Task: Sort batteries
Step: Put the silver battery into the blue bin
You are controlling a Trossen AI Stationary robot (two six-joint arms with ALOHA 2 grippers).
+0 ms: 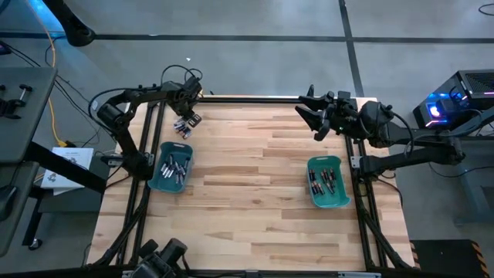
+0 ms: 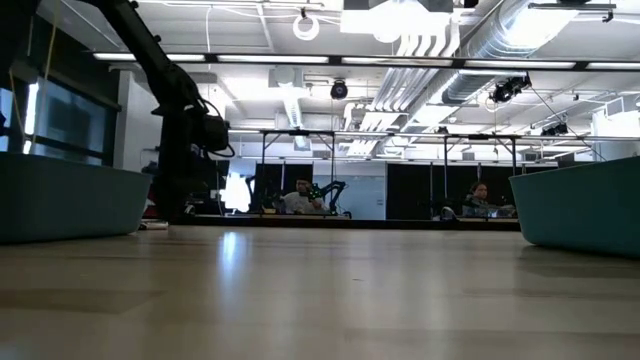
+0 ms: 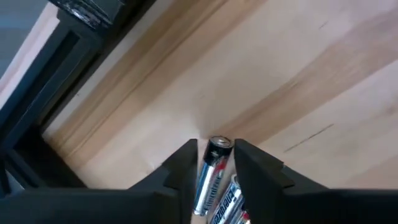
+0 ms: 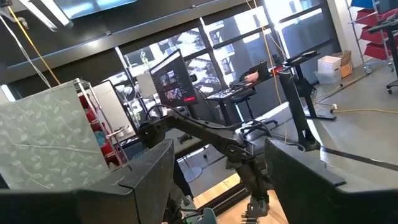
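My left gripper (image 1: 186, 123) points down at the table's far left corner, just beyond the left teal bin (image 1: 157, 179). In the left wrist view its fingers (image 3: 214, 163) stand open, close on either side of a silvery-grey battery (image 3: 213, 167) with a dark end, which lies on the wood. A second battery (image 3: 229, 202) lies beside it, farther back between the fingers. Both teal bins, the left one and the right one (image 1: 343, 199), hold several batteries. My right gripper (image 1: 315, 116) hangs open, raised above the far right of the table, with nothing between its fingers.
The table's dark frame rail (image 3: 43, 118) runs close behind my left gripper. Between the two bins lies bare wood (image 1: 247, 177). In the low view the bins (image 2: 70, 200) (image 2: 590, 205) stand at either side, and people sit in the room beyond.
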